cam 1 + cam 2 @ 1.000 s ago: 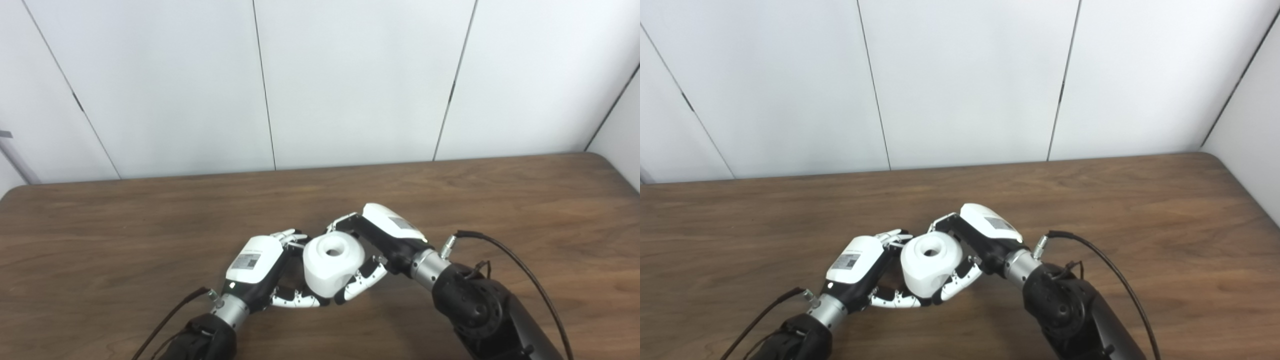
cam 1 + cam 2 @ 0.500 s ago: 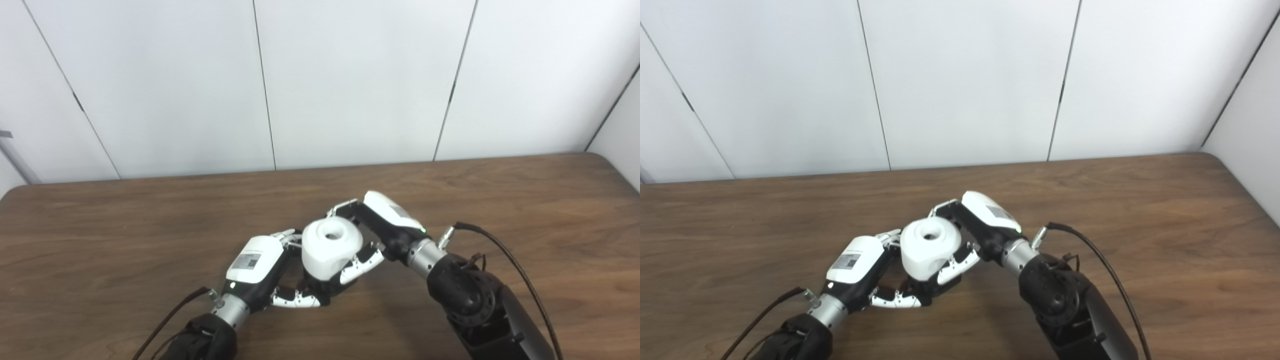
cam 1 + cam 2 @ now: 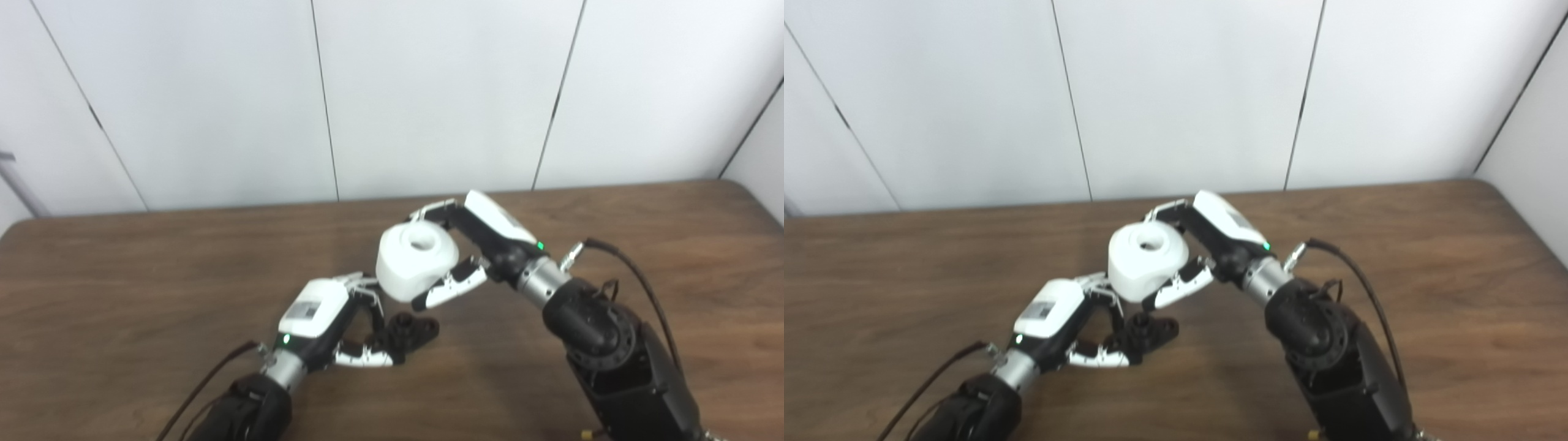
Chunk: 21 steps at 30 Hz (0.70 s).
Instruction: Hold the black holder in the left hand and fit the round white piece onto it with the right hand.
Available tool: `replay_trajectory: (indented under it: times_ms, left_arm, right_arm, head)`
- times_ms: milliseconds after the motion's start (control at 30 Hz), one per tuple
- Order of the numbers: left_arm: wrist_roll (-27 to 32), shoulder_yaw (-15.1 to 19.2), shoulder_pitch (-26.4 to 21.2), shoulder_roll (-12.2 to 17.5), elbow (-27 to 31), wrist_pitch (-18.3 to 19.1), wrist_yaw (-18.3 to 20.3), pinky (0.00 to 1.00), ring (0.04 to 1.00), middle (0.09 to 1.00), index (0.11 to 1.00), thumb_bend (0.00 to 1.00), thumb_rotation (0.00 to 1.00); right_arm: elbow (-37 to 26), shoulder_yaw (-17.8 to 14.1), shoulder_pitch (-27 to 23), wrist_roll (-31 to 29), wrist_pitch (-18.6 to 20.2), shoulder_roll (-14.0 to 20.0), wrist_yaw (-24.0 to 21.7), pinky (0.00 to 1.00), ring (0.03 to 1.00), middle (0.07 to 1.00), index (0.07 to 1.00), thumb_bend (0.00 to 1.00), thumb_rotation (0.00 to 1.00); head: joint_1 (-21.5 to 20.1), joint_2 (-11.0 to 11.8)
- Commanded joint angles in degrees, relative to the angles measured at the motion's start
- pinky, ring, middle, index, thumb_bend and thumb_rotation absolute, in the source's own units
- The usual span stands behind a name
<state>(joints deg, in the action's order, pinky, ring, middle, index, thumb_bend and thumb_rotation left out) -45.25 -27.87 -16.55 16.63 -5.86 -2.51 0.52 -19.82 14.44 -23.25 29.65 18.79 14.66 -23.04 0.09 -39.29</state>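
surface: brown wood-grain table (image 3: 122, 275), spanning the picture, rounded far corners | on it: black holder (image 3: 411, 331) low on the top just at 6 o'clock of centre; whether it rests fully on the wood cannot be told

We observed a dark brown wood-grain table (image 3: 122, 275) with rounded far corners spanning the view. Behind it stood a wall of plain white panels (image 3: 429, 92) divided by thin dark vertical seams. A second white wall (image 3: 1537, 159) met it at the right. Lighting was even and diffuse.
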Motion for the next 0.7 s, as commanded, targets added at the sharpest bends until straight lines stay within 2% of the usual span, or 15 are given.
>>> replay_trajectory:
  times_ms: [0,167,367,667]
  left_arm:
    - [-1.8,-1.3,1.2,0.9,-2.7,1.7,3.9,0.84,0.884,0.82,0.487,0.52,0.05]
    - [-1.6,-1.2,1.3,0.9,-1.9,2.4,4.7,0.85,0.893,0.826,0.487,0.52,0.05]
    - [-1.6,-1.1,1.4,0.8,-1.6,2.6,5.0,0.86,0.896,0.826,0.487,0.52,0.05]
    - [-2.0,-1.4,1.5,1.0,-1.0,3.2,5.7,0.86,0.897,0.828,0.488,0.52,0.05]
  right_arm:
    - [-1.9,-0.5,-2.6,-0.1,-1.5,0.5,0.6,0.64,0.743,0.722,0.48,0.52,0.13]
    - [-1.7,0.7,-2.5,1.1,0.1,1.0,-0.7,0.63,0.731,0.729,0.481,0.52,0.13]
    - [0.7,2.1,-1.9,2.1,-0.4,0.6,-0.5,0.6,0.724,0.734,0.481,0.52,0.13]
    - [5.9,2.6,-2.2,2.3,-2.7,-0.8,2.6,0.61,0.724,0.732,0.48,0.52,0.13]
  head:
    - [0.1,-0.2]
    - [0.3,-0.4]
    - [0.7,-0.6]
    - [0.8,-0.6]
